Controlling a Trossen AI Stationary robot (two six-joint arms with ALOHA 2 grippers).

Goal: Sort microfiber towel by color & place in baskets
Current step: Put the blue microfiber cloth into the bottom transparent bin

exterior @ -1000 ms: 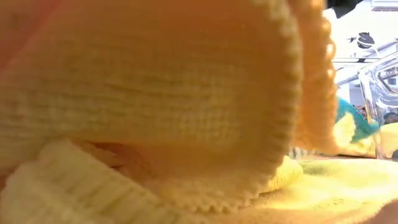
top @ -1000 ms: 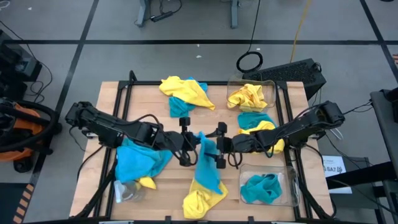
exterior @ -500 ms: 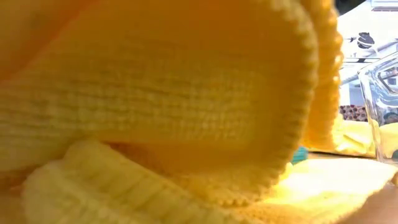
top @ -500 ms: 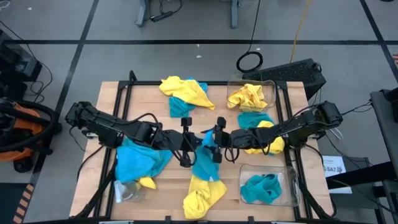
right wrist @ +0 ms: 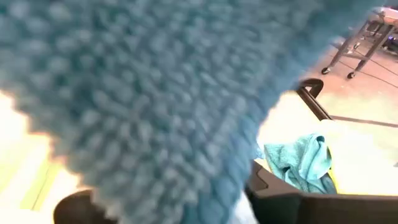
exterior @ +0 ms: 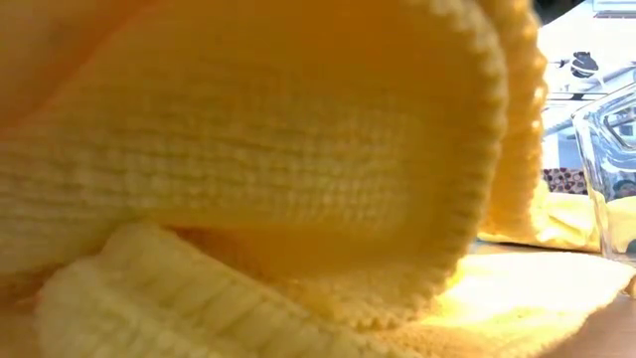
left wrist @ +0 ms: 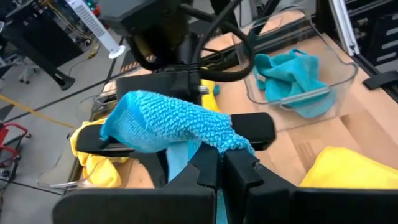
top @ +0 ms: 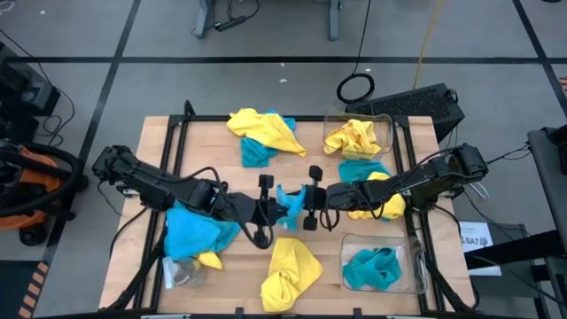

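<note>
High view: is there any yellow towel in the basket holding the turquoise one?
No. The basket at the table's near right holds only a turquoise towel; the yellow towel sits in the far basket.

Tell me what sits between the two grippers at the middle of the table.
A turquoise towel spans the gap between the left gripper and the right gripper, both shut on it. The high view shows it, and the left wrist view shows it draped there.

Even, soft overhead light in the high view, shadows faint. The low view is filled by a blurred yellow towel (exterior: 248,179), perhaps touching the lens.
</note>
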